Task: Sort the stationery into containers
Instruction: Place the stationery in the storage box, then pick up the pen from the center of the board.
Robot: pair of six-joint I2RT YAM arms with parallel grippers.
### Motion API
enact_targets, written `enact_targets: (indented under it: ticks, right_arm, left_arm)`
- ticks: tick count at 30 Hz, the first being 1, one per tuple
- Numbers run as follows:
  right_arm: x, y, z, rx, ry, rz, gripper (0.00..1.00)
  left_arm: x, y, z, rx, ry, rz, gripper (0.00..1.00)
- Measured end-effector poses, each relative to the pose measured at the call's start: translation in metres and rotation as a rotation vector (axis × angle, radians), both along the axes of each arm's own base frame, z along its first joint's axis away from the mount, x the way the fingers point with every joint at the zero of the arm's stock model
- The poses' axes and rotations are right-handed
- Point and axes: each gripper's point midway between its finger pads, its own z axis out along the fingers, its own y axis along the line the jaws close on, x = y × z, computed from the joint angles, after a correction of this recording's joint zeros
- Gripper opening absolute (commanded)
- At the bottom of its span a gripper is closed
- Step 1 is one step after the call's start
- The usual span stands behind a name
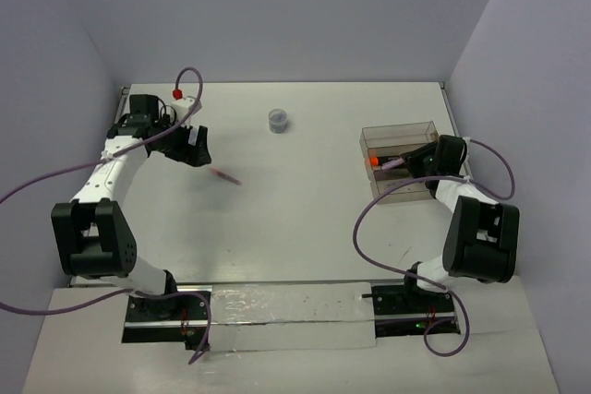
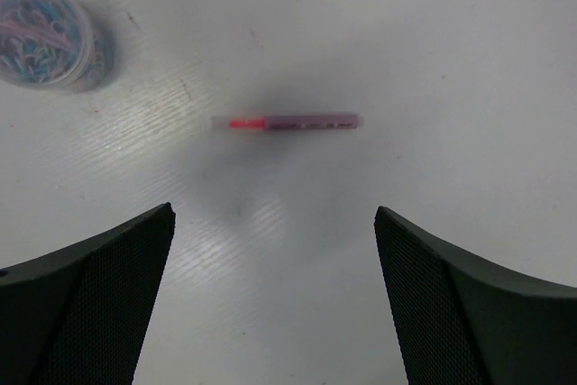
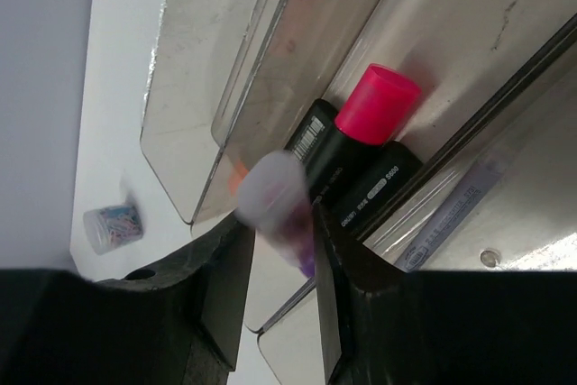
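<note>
Counting across the matte white desk [image 1: 305,228] from left to right gives one loose pen, one jar and one tray, with two more pens at the tray.

The left claw [image 2: 273,218] hangs above the desk with its two black, mesh-textured fingers [image 2: 99,304] spread wide, holding and touching nothing. Just beyond it lies the slim grey-purple pen with a red-pink end [image 2: 287,122], flat on the desk and crosswise to the fingers. Further right and towards the back stands the small round clear jar of mixed coloured clips [image 1: 277,120], upright and well apart from the pen.

At the right sits the clear, smoky plastic rectangular tray [image 1: 399,128], with thin glossy walls and long dividers. One black marker with a bright pink-red cap [image 3: 361,160] lies inside one long compartment, white print along its barrel; which compartment I cannot tell. A slim purple-grey pen with printed lettering [image 3: 455,218] lies in the compartment next to it.

The right claw [image 3: 281,232] is over the tray's near edge, opening around one slim purple pen with a frosted pale cap [image 3: 275,188], both black fingers letting go of its barrel. Whether that pen touches the marker cannot be told.
</note>
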Motion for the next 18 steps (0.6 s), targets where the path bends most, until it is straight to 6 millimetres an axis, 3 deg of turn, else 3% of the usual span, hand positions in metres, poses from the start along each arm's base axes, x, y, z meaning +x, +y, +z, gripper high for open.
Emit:
enact_targets:
  ticks: [5,9,15,18]
  right_arm:
    - [0.004,0.001,-0.005,0.015,0.011,0.004,0.41]
    - [0.006,0.002,-0.004,0.036,0.005,0.0,0.5]
    - [0.008,0.002,0.004,0.062,-0.019,-0.003,0.53]
    - [0.005,0.003,0.023,0.031,-0.055,0.024,0.53]
  left_arm:
    - [0.005,0.014,-0.031,0.107,0.051,-0.024,0.95]
    - [0.008,0.018,-0.054,0.168,0.104,-0.048,0.95]
    - [0.008,0.01,-0.063,0.247,0.083,-0.155,0.93]
    - [0.011,0.004,-0.066,0.358,0.003,-0.3,0.93]
